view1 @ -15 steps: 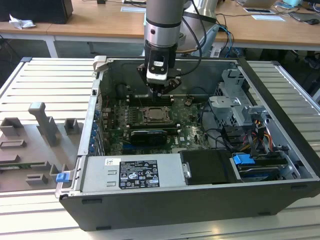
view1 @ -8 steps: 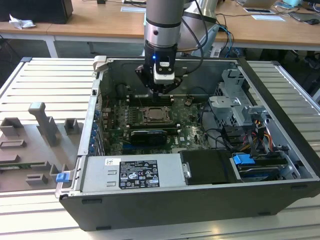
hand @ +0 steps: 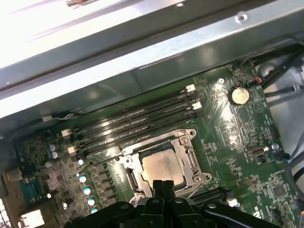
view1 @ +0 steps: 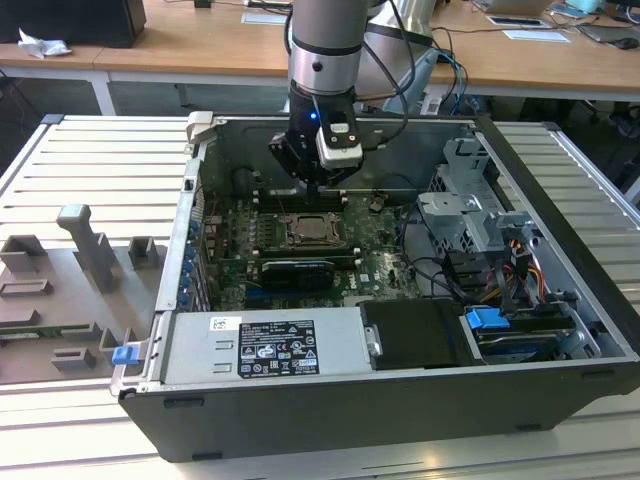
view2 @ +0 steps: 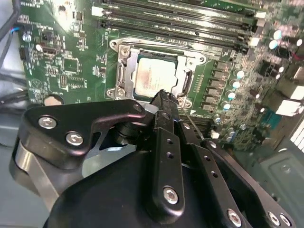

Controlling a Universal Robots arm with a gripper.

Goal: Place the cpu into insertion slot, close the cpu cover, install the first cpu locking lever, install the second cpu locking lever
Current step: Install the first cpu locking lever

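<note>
**Robot gripper poised over a seated cpu inside an open computer**

In the exterior view an open computer case (view1: 330, 420) lies on its side on a slatted work table (view1: 80, 160). The robot arm reaches down into the case from above. Its black gripper (view1: 313, 187) hangs just above the green circuit board (view1: 385, 265).

In both wrist views the cpu (view2: 154, 76) (hand: 164, 167), a pale silver-beige square, sits in the insertion slot (view2: 186, 83). The cpu cover (view2: 124, 71) (hand: 192, 159), a silver metal frame, lies flat around it, and the chip's face shows through the square cut-out. Long black memory slots (view2: 180, 23) (hand: 137, 116) run beside the socket.

The gripper's two fingers (hand: 158, 190) are drawn together, with barely a sliver between them, and they hold nothing. In the second wrist view the fingertips (view2: 164, 97) point at the edge of the cpu nearest the gripper. Whether they touch the cover cannot be told.
</note>
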